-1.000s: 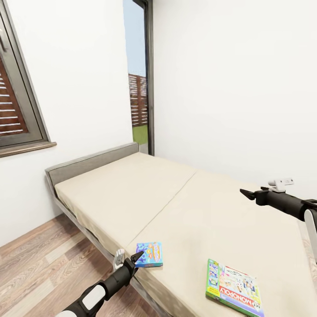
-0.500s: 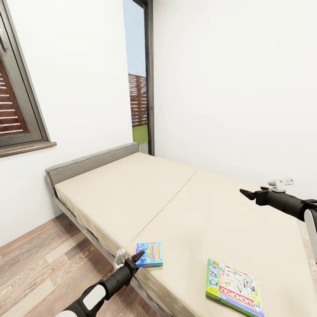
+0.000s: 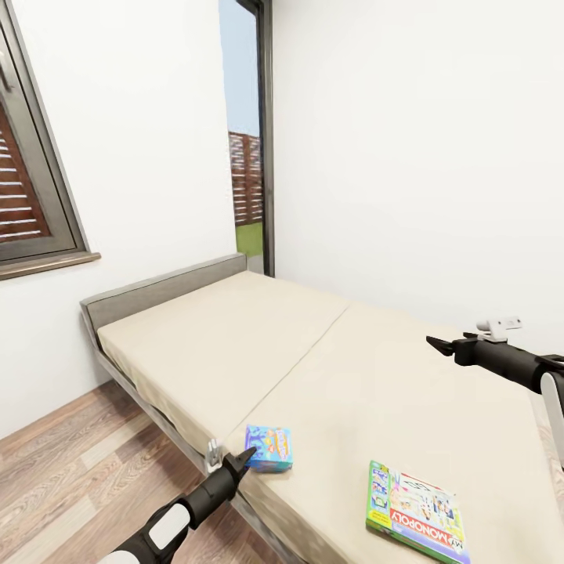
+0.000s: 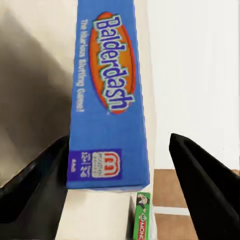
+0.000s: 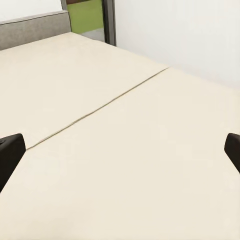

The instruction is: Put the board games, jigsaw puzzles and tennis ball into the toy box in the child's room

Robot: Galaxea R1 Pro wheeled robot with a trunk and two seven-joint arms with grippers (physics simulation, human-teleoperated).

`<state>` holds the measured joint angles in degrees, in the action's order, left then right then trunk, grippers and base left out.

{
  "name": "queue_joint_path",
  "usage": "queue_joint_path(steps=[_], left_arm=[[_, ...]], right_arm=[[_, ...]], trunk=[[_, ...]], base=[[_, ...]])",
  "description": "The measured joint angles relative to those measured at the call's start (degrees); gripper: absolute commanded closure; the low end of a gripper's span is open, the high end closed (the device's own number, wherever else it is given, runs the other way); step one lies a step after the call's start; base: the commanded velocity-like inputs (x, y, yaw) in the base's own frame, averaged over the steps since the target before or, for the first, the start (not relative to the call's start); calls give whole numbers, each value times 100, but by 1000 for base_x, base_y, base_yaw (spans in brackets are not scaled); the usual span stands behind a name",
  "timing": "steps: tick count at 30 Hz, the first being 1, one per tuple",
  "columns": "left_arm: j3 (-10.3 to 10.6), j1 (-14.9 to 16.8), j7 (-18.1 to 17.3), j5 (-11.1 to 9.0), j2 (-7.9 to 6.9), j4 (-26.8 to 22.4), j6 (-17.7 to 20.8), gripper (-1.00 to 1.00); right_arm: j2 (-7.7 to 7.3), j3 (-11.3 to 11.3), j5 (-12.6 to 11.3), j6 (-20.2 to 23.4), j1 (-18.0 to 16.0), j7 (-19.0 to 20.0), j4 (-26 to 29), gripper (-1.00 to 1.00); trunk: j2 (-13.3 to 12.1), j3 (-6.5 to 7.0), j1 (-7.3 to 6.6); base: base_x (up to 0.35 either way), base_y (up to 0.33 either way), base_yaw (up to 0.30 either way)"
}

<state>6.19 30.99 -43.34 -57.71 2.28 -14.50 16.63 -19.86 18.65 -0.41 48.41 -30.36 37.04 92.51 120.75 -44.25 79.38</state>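
The blue game box [image 3: 269,447] has tipped up off the bed [image 3: 329,368] since a second ago, my left hand [image 4: 122,187] spread around it, so a lift looks close.

Small blue board-game box [image 3: 269,448] lying near the cream mattress [image 3: 313,352] left edge; green-and-white game box [image 3: 415,509] lying nearer, rightward.

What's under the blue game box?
The blue game box rests near the edge of the beige bed, by the left gripper. The mattress patch beneath it is covered, so anything there stays unseen.
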Motion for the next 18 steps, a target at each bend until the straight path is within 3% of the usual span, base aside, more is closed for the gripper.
queue_joint_path(steps=[5,18], left_arm=[[-24,2,-27,-70,-4,-13,38,100],[3,0,-39,-11,-5,-11,-2,100]], right_arm=[[0,0,0,0,0,0,0,-100],[4,-1,0,0,0,0,0,-100]], trunk=[[0,1,0],[0,0,0]], base=[[0,0,0],[0,0,0]])
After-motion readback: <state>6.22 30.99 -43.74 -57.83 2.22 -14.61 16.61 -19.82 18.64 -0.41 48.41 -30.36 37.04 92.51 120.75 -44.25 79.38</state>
